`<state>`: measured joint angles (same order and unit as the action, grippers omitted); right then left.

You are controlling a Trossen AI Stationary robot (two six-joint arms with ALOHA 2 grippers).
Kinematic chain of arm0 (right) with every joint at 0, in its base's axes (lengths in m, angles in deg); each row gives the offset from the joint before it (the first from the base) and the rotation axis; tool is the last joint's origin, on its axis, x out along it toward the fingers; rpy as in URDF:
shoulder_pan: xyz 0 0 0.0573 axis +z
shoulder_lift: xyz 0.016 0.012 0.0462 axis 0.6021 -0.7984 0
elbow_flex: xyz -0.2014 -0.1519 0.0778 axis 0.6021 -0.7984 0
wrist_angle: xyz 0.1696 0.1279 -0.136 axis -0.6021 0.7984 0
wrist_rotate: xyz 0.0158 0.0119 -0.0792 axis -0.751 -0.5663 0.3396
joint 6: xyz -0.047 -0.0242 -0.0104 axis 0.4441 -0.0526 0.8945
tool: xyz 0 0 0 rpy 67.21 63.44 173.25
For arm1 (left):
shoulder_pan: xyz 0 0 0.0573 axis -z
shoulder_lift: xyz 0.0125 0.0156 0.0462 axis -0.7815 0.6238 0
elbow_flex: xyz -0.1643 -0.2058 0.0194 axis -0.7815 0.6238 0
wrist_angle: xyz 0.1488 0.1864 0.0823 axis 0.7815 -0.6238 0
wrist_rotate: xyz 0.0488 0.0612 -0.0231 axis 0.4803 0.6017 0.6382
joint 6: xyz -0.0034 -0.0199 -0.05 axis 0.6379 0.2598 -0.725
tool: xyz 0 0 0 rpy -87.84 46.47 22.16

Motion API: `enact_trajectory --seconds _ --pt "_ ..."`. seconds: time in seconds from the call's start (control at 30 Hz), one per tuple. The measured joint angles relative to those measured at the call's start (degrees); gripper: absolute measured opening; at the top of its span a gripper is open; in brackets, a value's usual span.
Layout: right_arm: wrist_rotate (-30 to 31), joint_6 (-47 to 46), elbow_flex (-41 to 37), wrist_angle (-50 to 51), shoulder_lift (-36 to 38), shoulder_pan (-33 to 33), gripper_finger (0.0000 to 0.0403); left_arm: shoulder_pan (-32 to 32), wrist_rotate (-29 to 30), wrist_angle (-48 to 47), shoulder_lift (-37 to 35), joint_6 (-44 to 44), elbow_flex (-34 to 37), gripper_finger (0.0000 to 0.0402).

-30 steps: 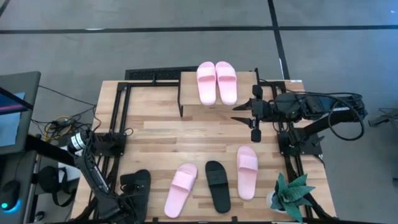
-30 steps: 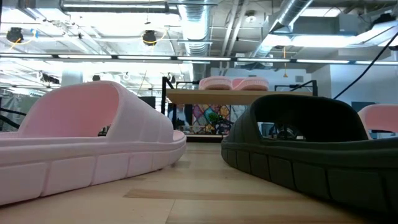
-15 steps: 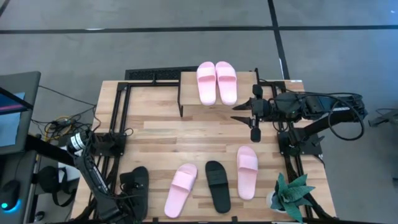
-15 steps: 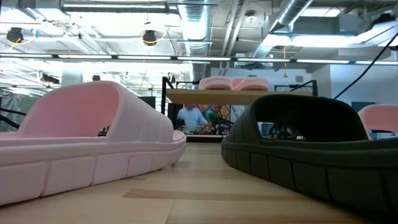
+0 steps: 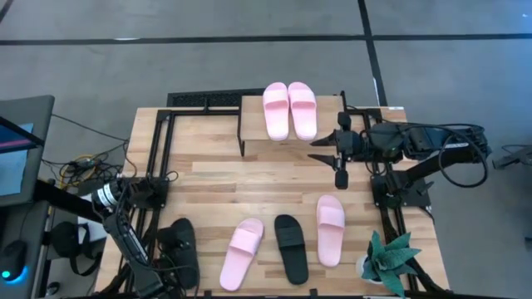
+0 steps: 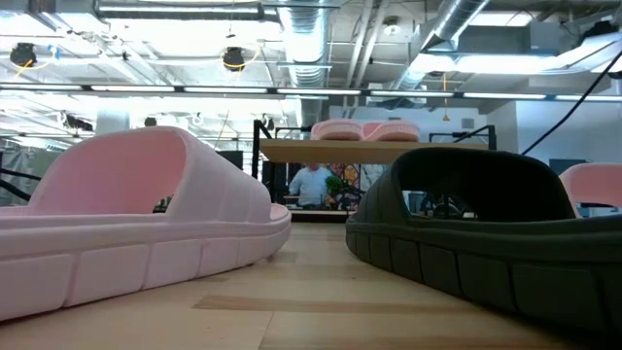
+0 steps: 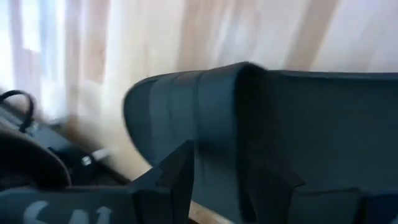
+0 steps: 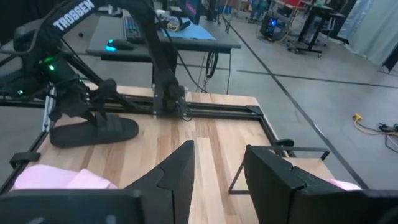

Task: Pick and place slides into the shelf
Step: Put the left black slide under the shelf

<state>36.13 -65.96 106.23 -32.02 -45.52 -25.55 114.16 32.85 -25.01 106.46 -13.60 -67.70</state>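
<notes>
Slides: two pale pink slides (image 5: 289, 109) sit side by side on the shelf (image 5: 249, 122) at the far edge of the table (image 5: 216, 178), toes pointing away from the near edge. Low view confirms that pair (image 6: 364, 130) on the light-wood board (image 6: 330, 151), raised above the table surface.

Three slides lie loose on the near part of the table: a pink slide (image 5: 242, 253) angled left of centre, a black slide (image 5: 291, 247) just beside it, and another pink slide (image 5: 330, 229) to the right of that. None of the three touch each other.

Second black slide (image 5: 181, 249) is at the near left corner of the table. My left gripper (image 5: 170, 259) is on it; the left wrist view shows the dark strap (image 7: 249, 124) lying between my jaws, which are part open. From the right wrist view the same slide (image 8: 93, 132) appears flat on the wood with my left arm over it.

My right gripper (image 5: 326, 158) hangs over the table just right of the shelf, jaws apart, holding nothing.

A green plant (image 5: 389, 260) stands at the near right corner. A person (image 6: 311, 183) is visible in the room behind the shelf.
</notes>
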Motion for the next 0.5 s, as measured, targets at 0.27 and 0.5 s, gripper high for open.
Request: enact_trajectory --seconds 0.27,0.5 --pt "0.0 0.2 0.0 -0.7 0.0 0.0 0.0127 0.0 0.1 -0.9 0.0 -2.0 0.1 0.0123" --pt "0.0 0.2 0.0 -0.7 -0.5 0.0 0.0127 0.0 1.0 -0.9 0.1 -4.1 0.7 0.0070"
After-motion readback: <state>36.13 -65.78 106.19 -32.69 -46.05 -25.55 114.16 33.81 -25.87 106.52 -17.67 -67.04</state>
